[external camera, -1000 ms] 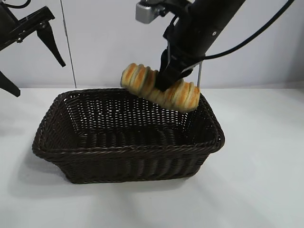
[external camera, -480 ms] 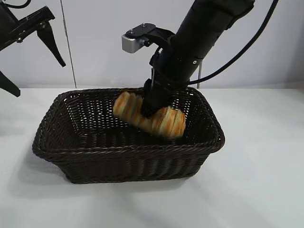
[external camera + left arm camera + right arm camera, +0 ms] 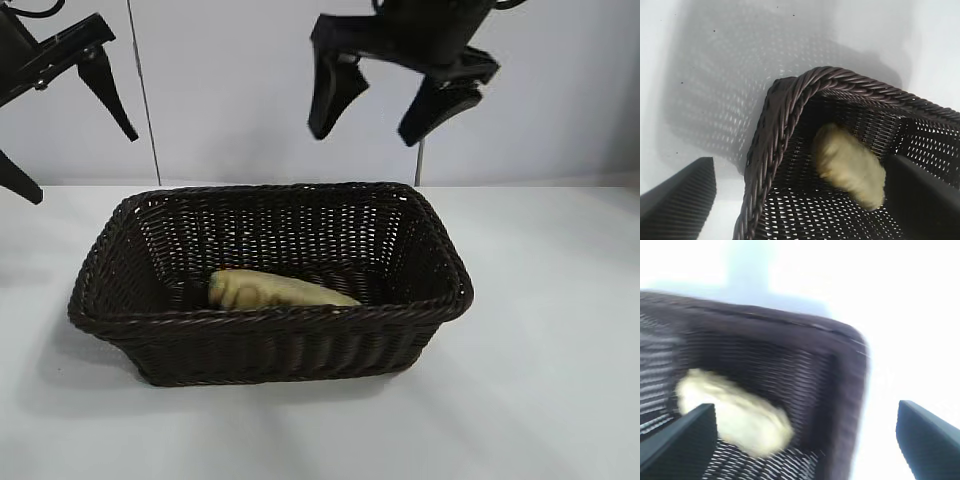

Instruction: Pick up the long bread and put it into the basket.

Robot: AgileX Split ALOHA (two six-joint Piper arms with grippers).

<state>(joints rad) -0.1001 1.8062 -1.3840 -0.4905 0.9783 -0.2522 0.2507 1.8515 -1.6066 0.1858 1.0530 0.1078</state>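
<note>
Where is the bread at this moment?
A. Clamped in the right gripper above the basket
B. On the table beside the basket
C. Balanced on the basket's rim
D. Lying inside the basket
D: the bread lies on the floor of the basket, pale side up, while the right gripper hangs open and empty above it.

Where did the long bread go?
The long bread lies on the floor of the basket, against its near wall in the exterior view, pale underside up, below the open right gripper.
</note>
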